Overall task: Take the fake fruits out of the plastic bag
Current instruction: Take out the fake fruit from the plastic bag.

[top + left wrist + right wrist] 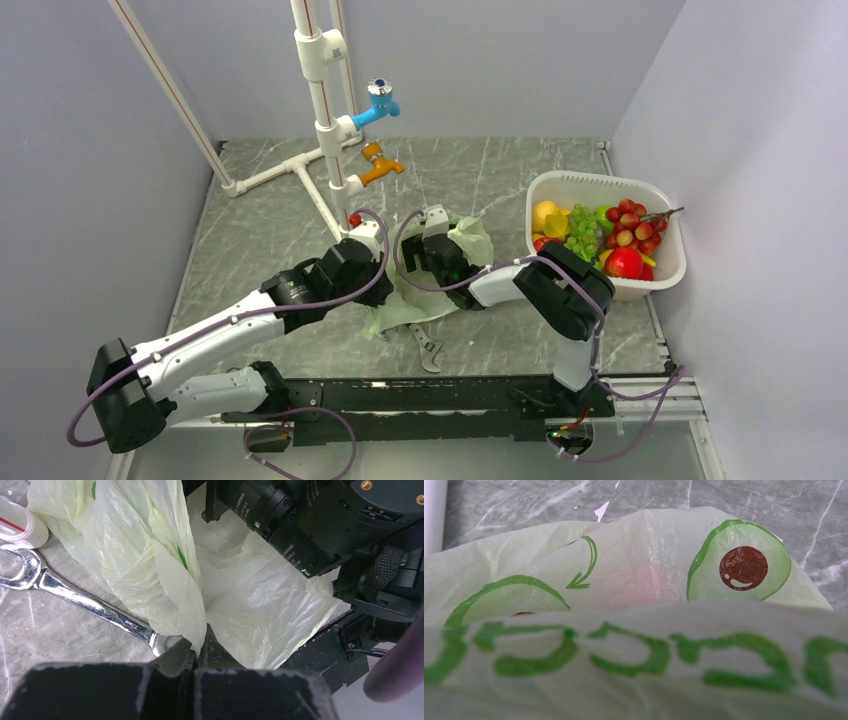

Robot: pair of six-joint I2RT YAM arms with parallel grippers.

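The pale green plastic bag [472, 243] lies crumpled at the table's middle, at both grippers. My left gripper [378, 258] is shut on a fold of the bag [165, 580], with its jaws pressed together at the bottom of the left wrist view [200, 642]. My right gripper [432, 228] reaches into the bag. In the right wrist view the bag [639, 550], printed in green and dark red, covers the fingers completely. A faint pink shape [634, 587] shows through the film. Several fake fruits [610, 240] lie in the white basket.
The white basket [560, 183] stands at the right edge. A steel wrench [428, 348] lies near the bag's front, and one shows in the left wrist view [75, 597]. White pipes with a blue tap [380, 100] and an orange tap [378, 165] stand behind.
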